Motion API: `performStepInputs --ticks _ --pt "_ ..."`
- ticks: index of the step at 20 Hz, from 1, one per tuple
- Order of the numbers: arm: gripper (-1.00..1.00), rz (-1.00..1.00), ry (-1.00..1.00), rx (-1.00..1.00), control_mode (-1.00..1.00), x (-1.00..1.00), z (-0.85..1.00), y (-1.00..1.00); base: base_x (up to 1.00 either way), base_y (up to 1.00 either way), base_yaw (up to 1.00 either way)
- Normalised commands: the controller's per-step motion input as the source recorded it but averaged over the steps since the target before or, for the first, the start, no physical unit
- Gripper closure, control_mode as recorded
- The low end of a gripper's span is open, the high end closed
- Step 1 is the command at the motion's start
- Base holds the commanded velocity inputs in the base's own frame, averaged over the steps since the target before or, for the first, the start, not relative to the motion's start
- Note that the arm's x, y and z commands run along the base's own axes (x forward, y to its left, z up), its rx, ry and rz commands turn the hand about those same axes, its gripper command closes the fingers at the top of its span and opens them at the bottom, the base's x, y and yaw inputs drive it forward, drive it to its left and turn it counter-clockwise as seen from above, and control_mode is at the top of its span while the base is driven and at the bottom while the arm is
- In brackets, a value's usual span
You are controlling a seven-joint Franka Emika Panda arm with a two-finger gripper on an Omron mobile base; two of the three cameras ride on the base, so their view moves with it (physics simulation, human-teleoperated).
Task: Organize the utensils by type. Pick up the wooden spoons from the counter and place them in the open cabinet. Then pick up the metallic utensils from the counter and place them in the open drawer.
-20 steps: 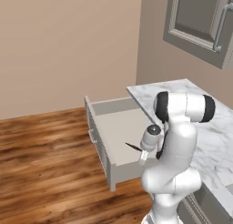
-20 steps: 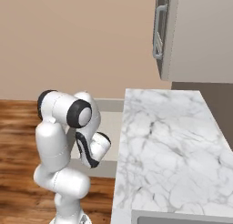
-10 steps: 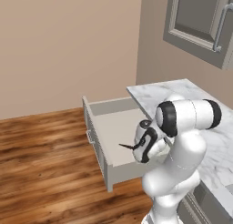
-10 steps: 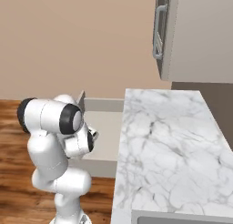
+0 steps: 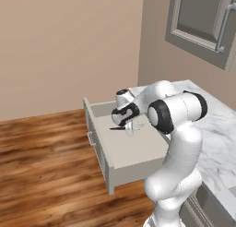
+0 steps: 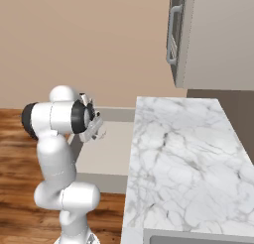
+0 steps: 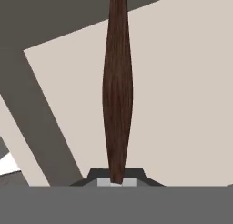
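My gripper (image 5: 128,128) hangs over the inside of the open drawer (image 5: 133,152), shut on the slim dark-handled metal utensil (image 5: 117,128), which sticks out sideways toward the drawer's left wall. In the hand view the dark brown handle (image 7: 117,91) runs straight up from the shut fingertips (image 7: 105,176), with the drawer's pale floor (image 7: 182,104) behind it. From the right base view the gripper (image 6: 94,131) sits above the drawer (image 6: 106,151), left of the counter (image 6: 178,158). The utensil's metal end is hidden.
The white marble counter (image 5: 216,129) runs along the right of the drawer. A grey wall cabinet (image 6: 208,34) with a bar handle (image 6: 171,34) hangs above it. Wooden floor (image 5: 41,166) lies left of the drawer front.
The arm has swung from beside the drawer's right front corner out over the drawer's inside, carrying the dark-handled utensil with it. The gripper stays shut.
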Motion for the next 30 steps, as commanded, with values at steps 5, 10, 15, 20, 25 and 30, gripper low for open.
performStepInputs --ticks 5,10,15,20,25,30 --pt "1.00 0.01 0.11 -0.14 -1.00 0.98 -0.75 0.58 0.00 0.00 0.00" --pt "1.00 0.08 0.00 0.14 -1.00 0.72 -0.47 -0.44 0.00 0.00 0.00" --pt "1.00 0.05 0.01 0.18 -1.00 0.50 -0.61 -0.51 0.00 0.00 0.00" --pt "1.00 0.01 0.05 0.02 -1.00 0.08 -1.00 -0.02 0.00 0.00 0.00" --pt "1.00 0.00 0.00 0.00 -1.00 0.00 -0.97 0.00 0.00 0.00 0.00" --pt "1.00 0.00 0.00 0.00 -1.00 -0.09 -0.64 0.00 0.00 0.00 0.00"
